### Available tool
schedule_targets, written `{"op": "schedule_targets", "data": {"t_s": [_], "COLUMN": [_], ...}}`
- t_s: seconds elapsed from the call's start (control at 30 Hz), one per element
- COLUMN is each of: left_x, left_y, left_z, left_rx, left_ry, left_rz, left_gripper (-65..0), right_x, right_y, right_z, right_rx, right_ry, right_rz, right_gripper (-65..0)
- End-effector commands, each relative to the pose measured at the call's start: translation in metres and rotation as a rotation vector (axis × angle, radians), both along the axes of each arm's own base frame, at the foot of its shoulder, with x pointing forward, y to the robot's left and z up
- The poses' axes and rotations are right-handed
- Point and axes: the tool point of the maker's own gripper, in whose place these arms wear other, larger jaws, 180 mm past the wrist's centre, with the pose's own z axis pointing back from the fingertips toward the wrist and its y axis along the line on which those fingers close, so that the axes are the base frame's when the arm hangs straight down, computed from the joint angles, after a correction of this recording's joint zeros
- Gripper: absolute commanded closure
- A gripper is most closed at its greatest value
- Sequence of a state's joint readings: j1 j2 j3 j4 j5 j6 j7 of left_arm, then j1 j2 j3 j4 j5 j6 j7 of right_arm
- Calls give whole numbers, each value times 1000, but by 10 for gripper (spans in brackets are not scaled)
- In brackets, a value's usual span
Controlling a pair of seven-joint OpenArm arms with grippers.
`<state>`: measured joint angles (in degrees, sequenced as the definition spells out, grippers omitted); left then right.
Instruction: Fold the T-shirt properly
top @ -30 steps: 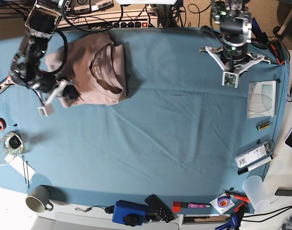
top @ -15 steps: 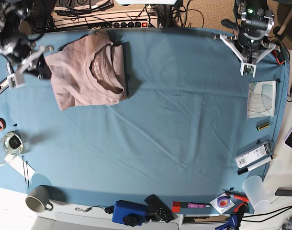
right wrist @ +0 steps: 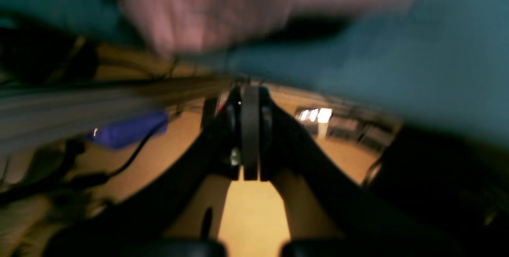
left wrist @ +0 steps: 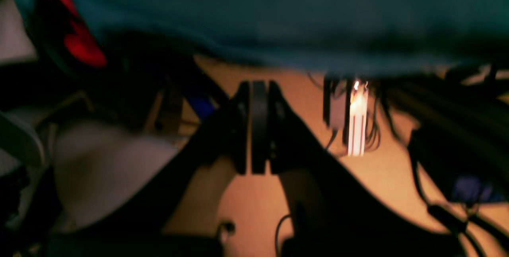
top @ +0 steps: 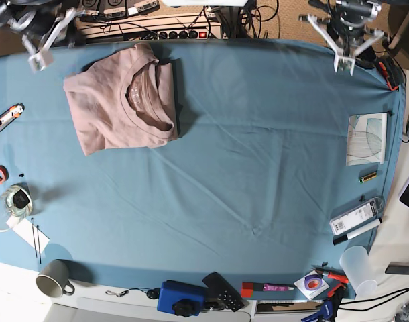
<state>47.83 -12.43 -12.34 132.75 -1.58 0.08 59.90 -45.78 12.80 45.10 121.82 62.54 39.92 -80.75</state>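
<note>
The T-shirt (top: 121,100), dusty pink-brown, lies folded into a compact rectangle at the far left of the blue-teal table cloth (top: 258,154), collar facing up. In the right wrist view it is a blurred pink patch (right wrist: 214,6) at the top. My right gripper (right wrist: 250,129) is shut and empty, raised past the table's far left corner (top: 47,33), apart from the shirt. My left gripper (left wrist: 254,129) is shut and empty, raised over the far right corner (top: 345,37), with only floor and cables behind it.
A power strip (top: 171,30) and cables run along the far edge. A mug (top: 53,278), blue box (top: 181,298) and remote (top: 223,292) sit at the near edge. A paper sheet (top: 367,137), battery (top: 369,176) and plastic cup (top: 359,268) are on the right; a tape roll (top: 17,200) is on the left.
Both arms have pulled back to the far corners. The right gripper moved away from the shirt's left edge, which now lies flat and folded.
</note>
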Motion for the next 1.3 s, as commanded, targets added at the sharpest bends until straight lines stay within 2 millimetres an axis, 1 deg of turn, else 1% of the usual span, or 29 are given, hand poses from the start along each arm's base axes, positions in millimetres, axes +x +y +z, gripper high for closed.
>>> {"op": "schedule_targets", "data": {"t_s": [0.0,0.1,0.17,0.27,0.37,0.5,0.63,0.7,0.77,0.83,0.9,0.97,1.1,1.2,1.27], "left_x": [-8,-28,-38,-51,-67,-93,-117,-125,-132,-140,-146,-150,-160,-157,-149], "left_y": [2,3,5,9,14,20,22,23,26,29,33,37,39,34,25], "left_z": [1,-5,-9,-17,-34,-58,-77,-86,-96,-110,-126,-143,-178,-202,-216], "left_rx": [10,12,16,35,39,34,12,9,7,7,6,2,-17,-69,-132], "left_ry": [14,73,100,143,209,299,375,386,399,425,446,454,503,516,497], "left_rz": [-4,-1,-1,0,14,36,61,66,69,82,98,114,145,147,162], "left_gripper": [0,0,0,0,0,0,0,0,0,0,0,0,0,0,0], "right_x": [-6,-24,-33,-45,-58,-83,-110,-126,-146,-154,-157,-155,-146,-137,-132], "right_y": [3,11,12,2,-10,-21,-27,-28,-32,-34,-31,-26,-15,-12,-10], "right_z": [2,-4,-6,-13,-25,-48,-71,-83,-98,-116,-135,-153,-188,-214,-227], "right_rx": [8,38,37,-20,-39,18,71,81,44,3,-12,-10,18,6,-1], "right_ry": [1,46,73,126,186,280,385,459,557,601,634,654,675,652,637], "right_rz": [-5,-37,-48,-52,-83,-169,-225,-220,-183,-139,-93,-70,-69,-65,-57], "right_gripper": [0,0,0,0,0,0,0,0,0,0,0,0,0,0,0]}}
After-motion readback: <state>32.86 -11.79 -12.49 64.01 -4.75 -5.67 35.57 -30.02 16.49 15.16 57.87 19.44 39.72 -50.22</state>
